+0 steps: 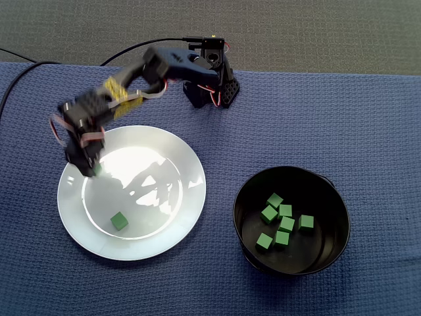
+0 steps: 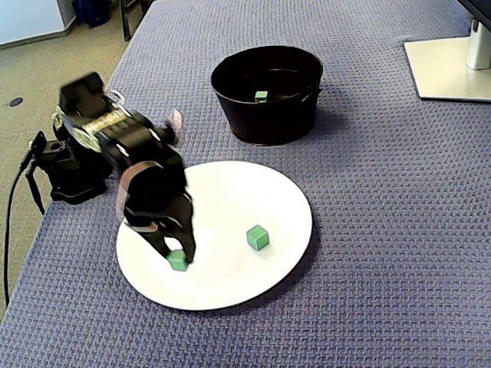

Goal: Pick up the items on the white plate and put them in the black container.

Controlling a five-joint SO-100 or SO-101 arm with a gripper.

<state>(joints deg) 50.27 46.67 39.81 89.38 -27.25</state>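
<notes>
**Item 1, gripper** [image 2: 178,254]. It stood low over the left part of the white plate [image 1: 191,192] as the top-down fixed view showed it. The jaws looked closed on a green block at their tips. Motion blur softened the arm, so I could not tell how firm the hold was.

**Item 2, pinched cube** [image 2: 178,261]. Small and green, it sat between the fingertips at plate level. I could not tell whether it had cleared the plate surface.

**Item 3, loose cube** [image 2: 258,237]. Same kind, it rested alone on the plate, well apart from the gripper and nearer the middle.

**Item 4, black container** [image 2: 265,123]. A round tub beside the plate on the blue cloth [image 2: 383,230], apart from the plate's edge. Several green cubes [image 1: 287,224] already lay in its bottom.

**Item 5, arm base** [image 1: 212,82]. It was fixed at the cloth's far edge.

**Item 6, pale stand** [image 2: 453,65]. It occupied one corner and played no part.

**Handling note, my own reading.** The step in hand appeared to be securing and raising the pinched cube.
- The lift should go straight up before any swing, so the block does not drag on the glossy plate and twist out of the jaws.
- The carry needs enough height to clear the tub's tall wall.
- The release belongs over the tub's middle, not its rim.
- The cube is small and the jaws hold it only at their tips, so a slow, steady sweep would suit.
</notes>
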